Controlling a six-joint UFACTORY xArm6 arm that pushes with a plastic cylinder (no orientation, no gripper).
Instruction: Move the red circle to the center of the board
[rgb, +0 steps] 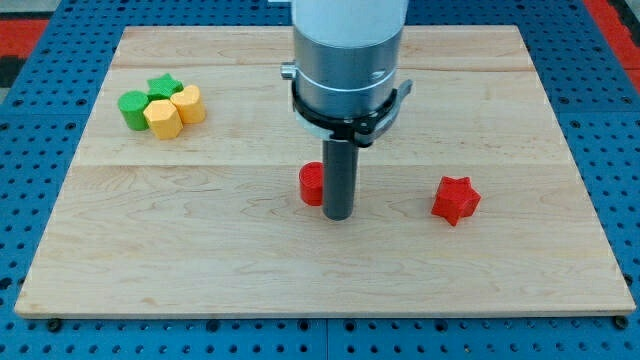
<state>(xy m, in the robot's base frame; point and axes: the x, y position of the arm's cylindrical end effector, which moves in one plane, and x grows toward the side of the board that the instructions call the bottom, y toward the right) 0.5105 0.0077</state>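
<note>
The red circle (312, 184) sits near the middle of the wooden board (200, 250), partly hidden behind my rod. My tip (338, 216) rests on the board just to the view's right of the red circle and slightly below it, touching or almost touching it. A red star (456, 199) lies further to the view's right, well apart from the tip.
A cluster at the view's upper left holds a green star (163, 86), a green circle (132, 108), and a yellow hexagon and a yellow heart block. The arm's large grey body (347, 60) hangs over the board's upper middle.
</note>
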